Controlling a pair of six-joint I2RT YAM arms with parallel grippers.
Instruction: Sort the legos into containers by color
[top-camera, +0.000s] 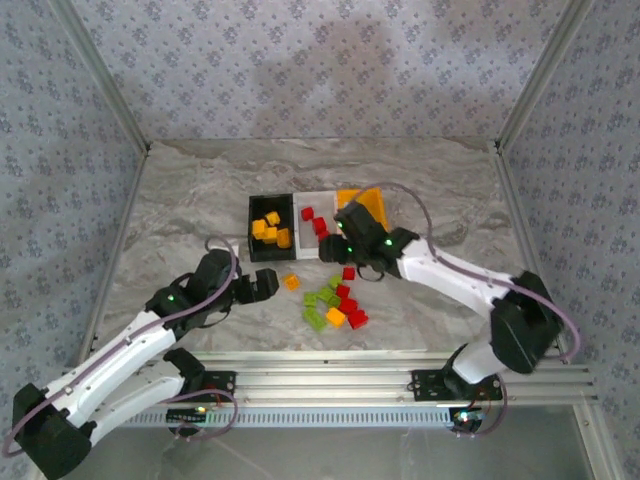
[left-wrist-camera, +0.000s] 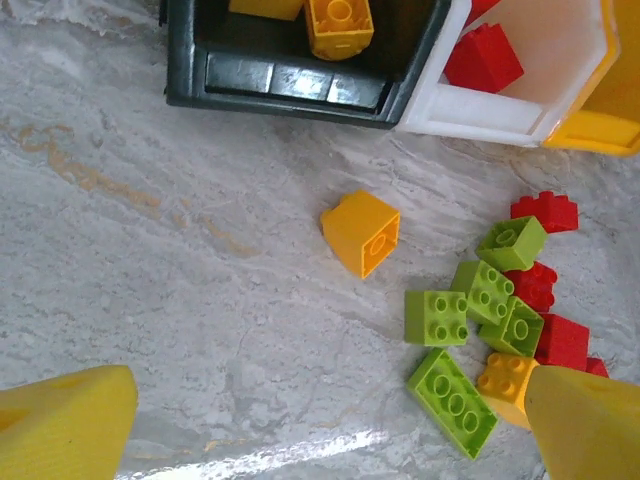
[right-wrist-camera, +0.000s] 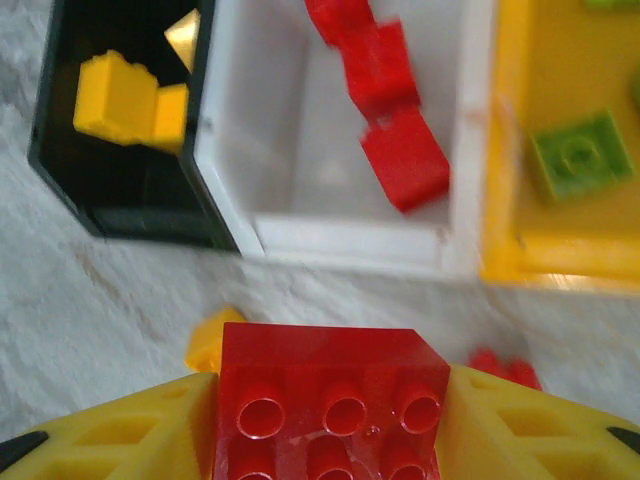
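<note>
Step in hand: carry and drop of a red piece. Your right end effector (right-wrist-camera: 330, 430) is clamped on a red brick (right-wrist-camera: 335, 385), studs toward the wrist camera, yellow fingers (right-wrist-camera: 130, 435) pressed on both sides. It hangs just short of the near rim of the white bin (right-wrist-camera: 340, 245), which already has red bricks in it.

The black bin (right-wrist-camera: 130, 210) holds orange-yellow pieces and the orange bin (right-wrist-camera: 560, 268) holds a green one, so the colour mapping looks settled.

Next move, my read: push forward until the brick is past the white rim and over the bare floor of the bin, then let go. Release early and it lands on the bench (top-camera: 200, 200) or clips the rim.

Your left end effector (left-wrist-camera: 325, 430) is spread wide and holds nothing. It hovers low over the bench, near a lone orange-yellow brick (left-wrist-camera: 362, 232) lying on its side just in front of the black bin — likely its next pick.

The loose pile (left-wrist-camera: 490, 320) of green, red and one orange-yellow piece lies to the right of that brick, unsorted.
</note>
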